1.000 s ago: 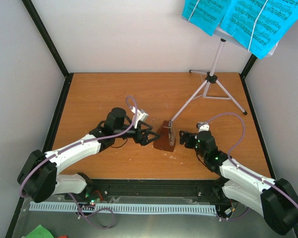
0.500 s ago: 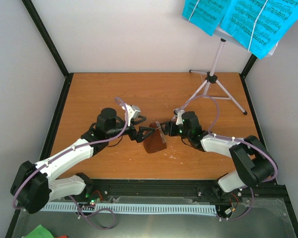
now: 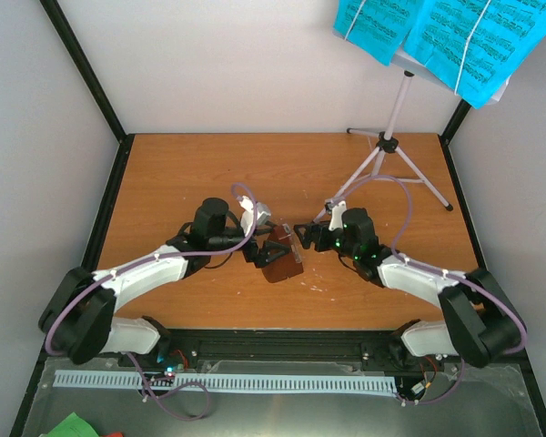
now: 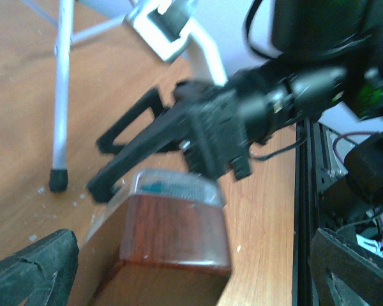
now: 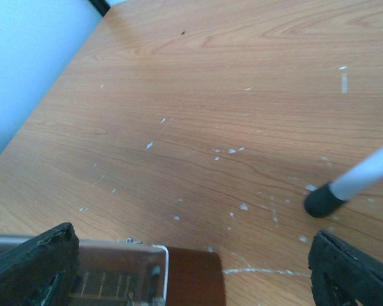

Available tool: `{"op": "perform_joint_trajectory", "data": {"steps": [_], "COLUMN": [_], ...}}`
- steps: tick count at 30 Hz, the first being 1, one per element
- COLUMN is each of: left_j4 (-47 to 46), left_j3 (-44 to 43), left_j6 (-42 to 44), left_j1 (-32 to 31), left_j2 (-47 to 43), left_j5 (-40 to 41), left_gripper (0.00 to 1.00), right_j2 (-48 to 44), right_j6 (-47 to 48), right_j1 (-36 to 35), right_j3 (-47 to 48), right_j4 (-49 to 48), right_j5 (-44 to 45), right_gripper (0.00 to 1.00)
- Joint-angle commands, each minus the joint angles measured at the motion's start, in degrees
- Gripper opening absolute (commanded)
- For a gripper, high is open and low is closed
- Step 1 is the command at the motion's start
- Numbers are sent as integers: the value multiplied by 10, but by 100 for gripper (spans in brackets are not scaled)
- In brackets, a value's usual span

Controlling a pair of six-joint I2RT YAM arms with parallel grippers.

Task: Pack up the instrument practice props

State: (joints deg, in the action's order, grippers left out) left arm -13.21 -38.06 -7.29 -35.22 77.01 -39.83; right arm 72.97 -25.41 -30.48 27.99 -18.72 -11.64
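1. L gripper (image 3: 269,248): released, jaws spread wide. On my L wrist cam its fingers (image 4: 32,274) sit at the two bottom corners w/ the metronome (image 4: 172,245) between them and a gap on each side.
2. Metronome: red-brown body, clear cover, mid-table (image 3: 182,173) toward the near side, between the two grippers. Upright or tipped, I can't tell.
3. R gripper (image 3: 302,235): also released, nothing held. It points left at the metronome's far-right side. L wrist cam shows its black fingers splayed just over the clear cover. Pic is blurred, so I can't tell if they touch.
4. R wrist cam: cover and brown body at the bottom edge between the fingers, black foot of a stand leg to the right.
5. Music stand (image 3: 387,146): pale tripod on the far-right of the table, one leg reaching near-left toward the R gripper.
6. Sheet-music pages (image 3: 455,36): cyan, up on the stand's desk, far right, well apart from both grippers.
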Motion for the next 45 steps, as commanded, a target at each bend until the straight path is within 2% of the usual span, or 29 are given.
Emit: {"op": "perform_joint_trajectory", "data": {"steps": [1,11,15,19,23,26,36,45], "left_j4": [-39,-57,-63,-35,15,46,82,100], "left_j3": [1,22,25,-1,-44,-72,-101,-109], "left_j6": [29,9,-35,-98,-131,-150,-160,-161], "left_j1": [-5,-17,-12,13,22,33,38,38], "left_j2": [19,32,23,41,67,86,101,101], "left_j5": [-11,41,89,89,97,101,119,137], "left_gripper": [92,64,55,49,47,46,46,46], "right_j2": [-72,-140,-143,-141,-123,-103,-40,1], "right_j6": [9,51,49,44,51,56,35,31], "right_j1": [7,10,10,10,8,-11,-152,-180], "right_j3": [-37,-41,-36,-22,8,22,27,38], "right_j4": [27,63,66,85,120,142,153,156], "right_j5": [61,65,62,45,-12,-14,117,152], "right_gripper": [100,100,100,98,95,95,95,94]}}
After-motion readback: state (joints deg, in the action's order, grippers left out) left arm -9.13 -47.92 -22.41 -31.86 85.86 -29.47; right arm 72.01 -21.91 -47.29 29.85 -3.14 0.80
